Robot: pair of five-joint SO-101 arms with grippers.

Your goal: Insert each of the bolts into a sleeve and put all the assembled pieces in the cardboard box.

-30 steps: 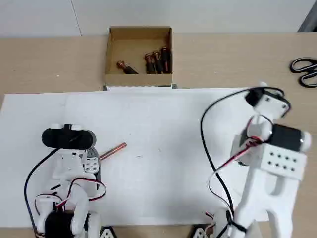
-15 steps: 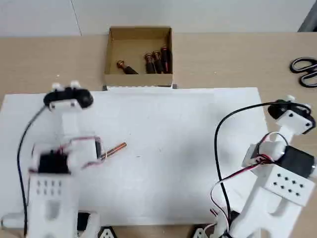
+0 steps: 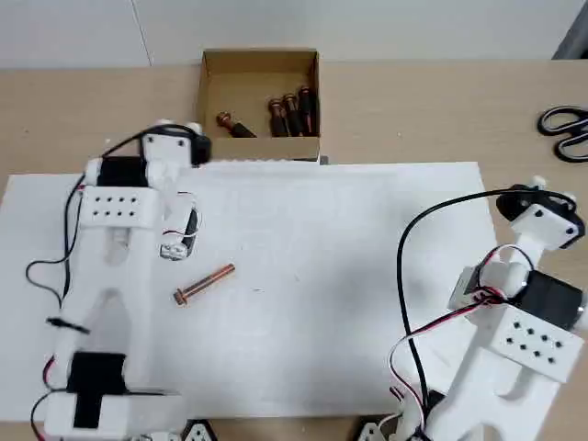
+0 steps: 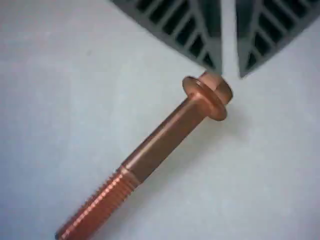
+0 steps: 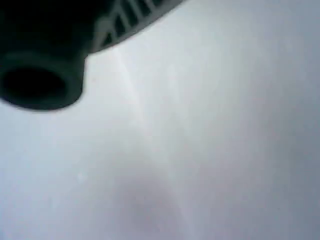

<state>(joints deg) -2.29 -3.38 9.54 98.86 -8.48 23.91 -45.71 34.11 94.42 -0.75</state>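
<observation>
Wooden counter bearing a white paper sheet. Beyond the sheet stands an open cardboard box containing assembled pieces. Left fingers, ribbed and grey, are slightly parted and empty, tips just beside the flanged head of a copper-coloured bolt lying on the sheet; the left wrist view resolves its thread. Right wrist view: right fingers clenched on a dark tubular sleeve.

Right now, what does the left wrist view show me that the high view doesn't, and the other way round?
Left wrist view: the left gripper with its tips a narrow gap apart, holding nothing, right by the head of the bolt; the bolt's threads. High view: the cardboard box with assembled pieces inside, the scissors, the right arm. Both: the bolt lying loose on the white sheet.
</observation>
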